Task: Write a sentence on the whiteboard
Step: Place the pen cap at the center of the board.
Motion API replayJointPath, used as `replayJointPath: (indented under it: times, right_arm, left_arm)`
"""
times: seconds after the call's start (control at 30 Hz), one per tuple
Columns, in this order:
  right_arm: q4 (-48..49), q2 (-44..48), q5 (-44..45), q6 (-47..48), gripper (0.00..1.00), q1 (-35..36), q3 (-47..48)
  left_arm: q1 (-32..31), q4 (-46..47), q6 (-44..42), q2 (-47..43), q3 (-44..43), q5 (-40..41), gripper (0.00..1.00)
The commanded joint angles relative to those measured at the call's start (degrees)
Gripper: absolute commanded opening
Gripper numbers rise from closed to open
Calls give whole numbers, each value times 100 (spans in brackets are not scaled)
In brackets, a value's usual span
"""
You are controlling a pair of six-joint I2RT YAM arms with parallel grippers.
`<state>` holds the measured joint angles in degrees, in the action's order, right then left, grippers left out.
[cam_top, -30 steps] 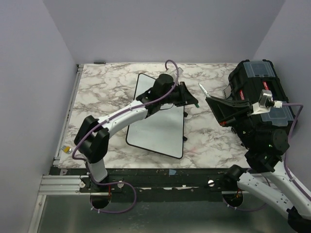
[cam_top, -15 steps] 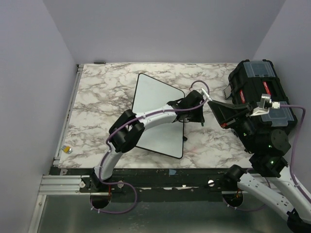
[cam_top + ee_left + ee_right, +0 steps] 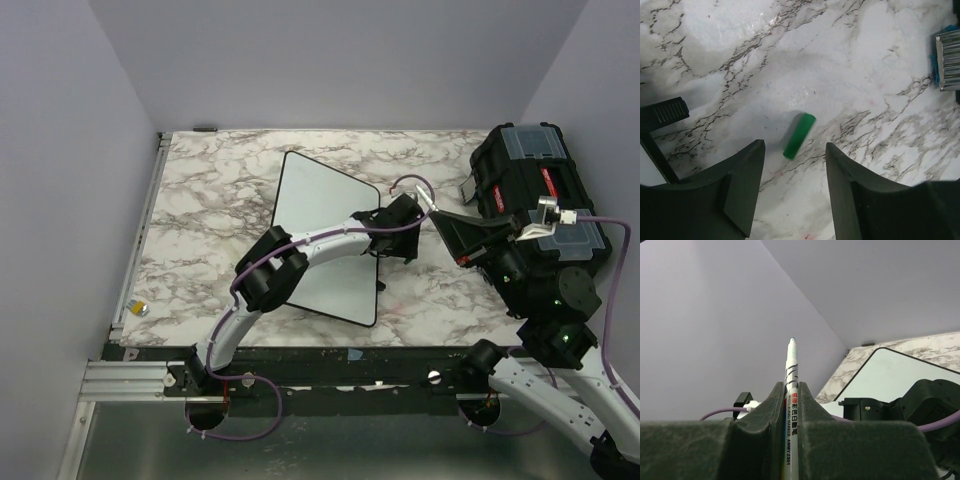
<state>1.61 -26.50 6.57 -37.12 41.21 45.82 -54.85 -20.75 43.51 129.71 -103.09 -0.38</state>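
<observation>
Lying blank at centre-left, the whiteboard (image 3: 310,200) carries no writing yet. Just right of it, the left gripper (image 3: 400,243) has spread and dropped the green cap (image 3: 800,135) onto the marble table (image 3: 220,200). The right gripper (image 3: 791,390) pinches the uncapped marker (image 3: 791,365), so writing can probably begin.

The left arm (image 3: 325,240) is built of white tubular links joined by rounded black joint housings, and a purple cable (image 3: 410,180) is looped along it. The same white shells and black joints are seen on the right arm (image 3: 540,385), where small green lights (image 3: 553,300) are lit on a black housing. The left end effector (image 3: 795,145) is formed of two thick, smooth, matte black fingers (image 3: 740,195). On the right end effector (image 3: 791,390) a grainy black finish is shown.
</observation>
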Motion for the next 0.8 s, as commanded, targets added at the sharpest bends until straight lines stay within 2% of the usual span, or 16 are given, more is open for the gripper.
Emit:
replayJointPath:
  times: [0.0, 0.4, 0.53, 0.77]
  right_arm:
    - [-152, 94, 99, -102, 1, 27, 173]
    - [-354, 101, 156, -155, 1, 26, 127]
    - [-354, 58, 160, -165, 1, 24, 110]
    - [-337, -5, 152, -197, 1, 26, 68]
  left_arm:
    - [-68, -171, 3, -200, 207, 374, 57]
    - [-139, -577, 34, -632, 1083, 867, 58]
    - [-131, -639, -262, -772, 1369, 992, 59]
    - [-108, -896, -1035, -1034, 1730, 1403, 67]
